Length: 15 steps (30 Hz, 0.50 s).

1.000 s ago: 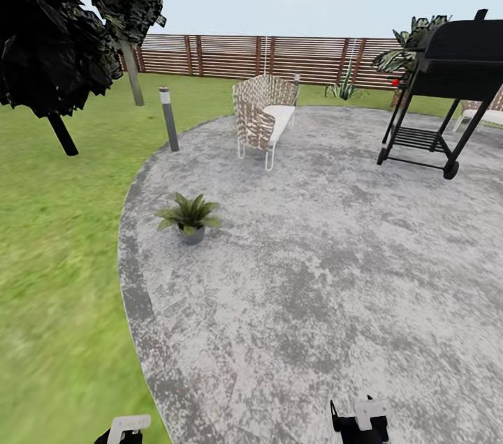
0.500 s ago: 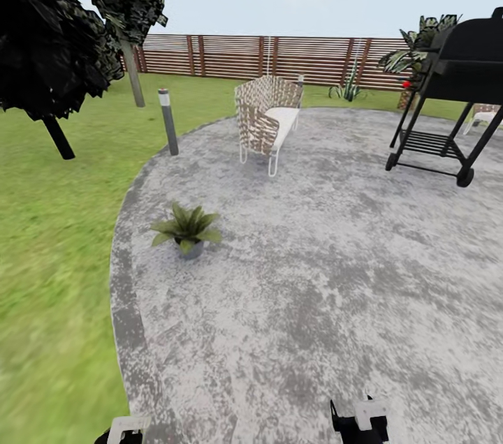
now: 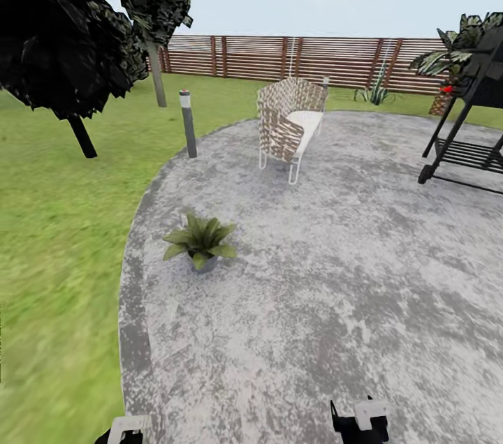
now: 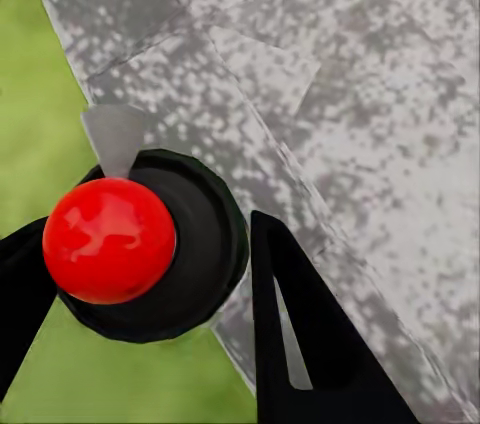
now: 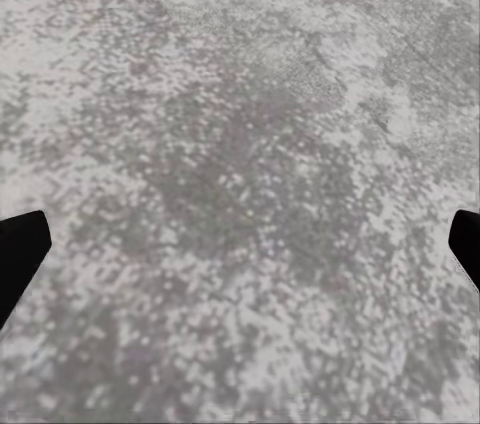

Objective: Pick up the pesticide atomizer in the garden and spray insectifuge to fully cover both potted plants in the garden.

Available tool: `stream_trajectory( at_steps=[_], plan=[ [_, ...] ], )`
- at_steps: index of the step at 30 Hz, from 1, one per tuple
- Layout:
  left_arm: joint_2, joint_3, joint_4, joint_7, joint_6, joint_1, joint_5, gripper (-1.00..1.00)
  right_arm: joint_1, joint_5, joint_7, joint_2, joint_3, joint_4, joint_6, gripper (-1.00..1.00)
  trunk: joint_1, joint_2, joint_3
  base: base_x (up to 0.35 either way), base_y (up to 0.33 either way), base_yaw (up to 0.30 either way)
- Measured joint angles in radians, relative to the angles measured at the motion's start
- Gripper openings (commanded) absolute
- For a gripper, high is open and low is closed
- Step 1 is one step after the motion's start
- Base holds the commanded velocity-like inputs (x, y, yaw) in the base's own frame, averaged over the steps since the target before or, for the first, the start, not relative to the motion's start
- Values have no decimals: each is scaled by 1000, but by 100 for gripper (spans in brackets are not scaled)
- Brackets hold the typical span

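Potted plant [image 3: 201, 241]: low rosette, broad pointed green leaves, near patio [image 3: 335, 276] edge; right pincer [image 5: 240, 244] wide, left [image 4: 150, 314] unclear.

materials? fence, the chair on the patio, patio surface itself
Fence: looks like brown wood, matte; horizontal slats between darker posts.
Chair: seems woven wicker or rope in tan and white on thin white metal-looking legs, with a white seat cushion.
Patio: mottled grey stone or concrete, matte, with a darker paved border.

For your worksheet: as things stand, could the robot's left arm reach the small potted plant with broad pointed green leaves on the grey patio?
Probably not yet. The potted plant stands well ahead of the left gripper, with bare grey patio between; nothing blocks the way.
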Motion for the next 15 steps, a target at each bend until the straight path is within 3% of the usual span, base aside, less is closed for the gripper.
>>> stream_trajectory(
  at_steps=[15],
  plan=[
    [0, 0, 0, 0, 0, 0, 1, -100, 0, 0, 0, 0, 0, 0, 0, 100, 0, 0, 0, 333, -91, 11]
  ],
)
